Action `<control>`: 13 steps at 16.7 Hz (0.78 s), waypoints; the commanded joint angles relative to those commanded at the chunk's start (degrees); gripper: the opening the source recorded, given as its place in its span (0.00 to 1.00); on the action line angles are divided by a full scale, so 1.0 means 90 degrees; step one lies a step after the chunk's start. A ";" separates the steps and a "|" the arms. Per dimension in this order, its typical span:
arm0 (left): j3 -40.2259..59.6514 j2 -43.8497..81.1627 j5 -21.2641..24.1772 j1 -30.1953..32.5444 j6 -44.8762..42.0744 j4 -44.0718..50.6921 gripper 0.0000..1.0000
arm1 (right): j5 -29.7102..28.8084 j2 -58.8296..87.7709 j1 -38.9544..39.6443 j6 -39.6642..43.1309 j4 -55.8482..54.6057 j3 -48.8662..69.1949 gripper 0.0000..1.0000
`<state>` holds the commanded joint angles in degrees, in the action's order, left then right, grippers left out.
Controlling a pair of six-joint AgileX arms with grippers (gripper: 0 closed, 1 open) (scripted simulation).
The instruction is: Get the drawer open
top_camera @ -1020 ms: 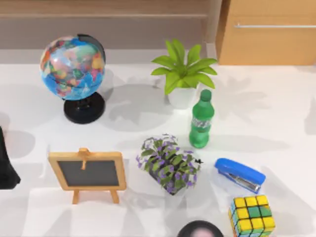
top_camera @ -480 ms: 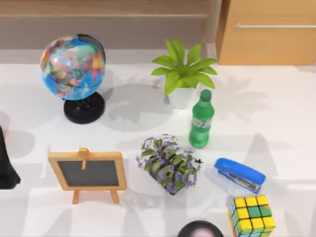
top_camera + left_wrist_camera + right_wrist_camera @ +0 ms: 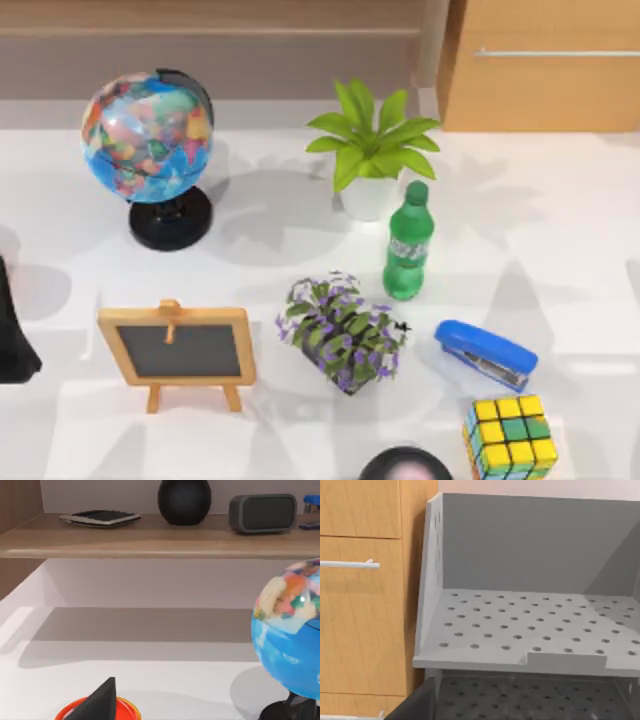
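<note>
1. The wide light-tan wooden drawer front [image 3: 545,85] with its thin silver bar handle [image 3: 556,52] sits flush at the table's far right, unopened.
2. The right gripper's dark fingertip [image 3: 417,704] faces the cabinet, handle off to one side; whether it is released or clenched cannot be told.
3. The left arm [image 3: 14,330] waits at the table's left edge.
4. This looks like the approach step; next, the right gripper must align with the handle and close on it.
</note>
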<state>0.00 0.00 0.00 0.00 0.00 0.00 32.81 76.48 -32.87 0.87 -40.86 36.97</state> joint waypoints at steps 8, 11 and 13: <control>0.0000 0.0000 0.0000 0.0000 0.0000 0.0000 1.00 | -0.2057 0.1981 0.2370 0.3439 -0.1496 0.0913 1.00; 0.0000 0.0000 0.0000 0.0000 0.0000 0.0000 1.00 | -0.2998 0.3024 0.3291 0.5475 -0.2151 0.1254 1.00; 0.0000 0.0000 0.0000 0.0000 0.0000 0.0000 1.00 | -0.3568 0.3736 0.3788 0.6797 -0.2568 0.1456 1.00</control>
<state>0.00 0.00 0.00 0.00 0.00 0.00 0.70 110.11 1.22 62.04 -63.97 50.07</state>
